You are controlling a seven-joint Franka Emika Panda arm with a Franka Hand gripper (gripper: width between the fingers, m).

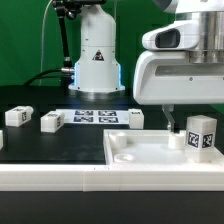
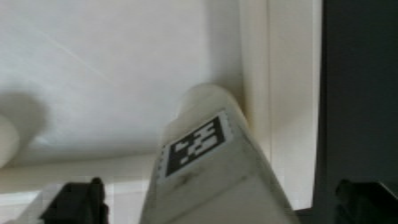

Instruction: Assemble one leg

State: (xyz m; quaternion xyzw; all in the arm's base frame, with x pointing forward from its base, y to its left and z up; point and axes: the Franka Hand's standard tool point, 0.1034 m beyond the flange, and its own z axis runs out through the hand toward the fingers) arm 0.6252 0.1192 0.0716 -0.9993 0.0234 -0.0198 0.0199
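One leg is standing upright inside the white tray, near its corner on the exterior view's right, and the jaws are hanging open above it, holding nothing. Three more legs are lying on the black counter beside the marker board.

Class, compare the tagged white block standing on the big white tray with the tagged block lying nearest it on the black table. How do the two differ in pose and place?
The leg on the tray stands upright; the leg on the table lies low on its side.

The leg on the tray rests on the white tray; the leg on the table sits on the black table, beside the marker board.

The pincer hangs close to the leg on the tray and farther from the leg on the table.

Both are small white blocks with black-and-white tags.
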